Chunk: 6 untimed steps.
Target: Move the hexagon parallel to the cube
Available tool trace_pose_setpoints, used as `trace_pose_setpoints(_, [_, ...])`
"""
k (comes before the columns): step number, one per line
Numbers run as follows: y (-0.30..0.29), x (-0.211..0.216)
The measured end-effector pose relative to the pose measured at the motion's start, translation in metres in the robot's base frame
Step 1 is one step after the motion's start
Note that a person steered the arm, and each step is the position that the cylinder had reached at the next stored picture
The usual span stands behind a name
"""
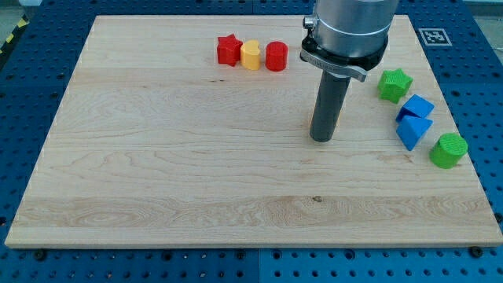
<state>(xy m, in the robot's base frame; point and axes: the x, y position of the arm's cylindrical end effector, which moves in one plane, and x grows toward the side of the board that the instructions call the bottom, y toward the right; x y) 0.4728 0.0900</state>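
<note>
My tip (321, 138) rests on the wooden board (157, 173), right of centre, touching no block. A red block (276, 56), round or hexagonal, stands near the view's top, up and left of the tip. A blue cube (419, 105) sits at the view's right, with a blue wedge-like block (413, 132) touching it just below. A green block (448, 150), round or hexagonal, stands at the right edge, below the blue pair. The tip is well to the left of the blue cube.
A red star (229, 49) and a yellow block (250, 55) stand in a row with the red block at the view's top. A green star (394, 84) sits above the blue cube. The arm's grey body (350, 27) hangs over the top right.
</note>
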Motion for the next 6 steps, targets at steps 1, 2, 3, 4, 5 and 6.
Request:
trace_pose_setpoints(1, [-0.035,-0.017])
trace_pose_setpoints(2, [-0.037,-0.027])
trace_pose_setpoints(3, [-0.012,-0.027])
trace_pose_setpoints(4, [0.023,-0.026])
trace_pose_setpoints(5, [0.032,-0.022])
trace_pose_setpoints(6, [0.027,-0.022])
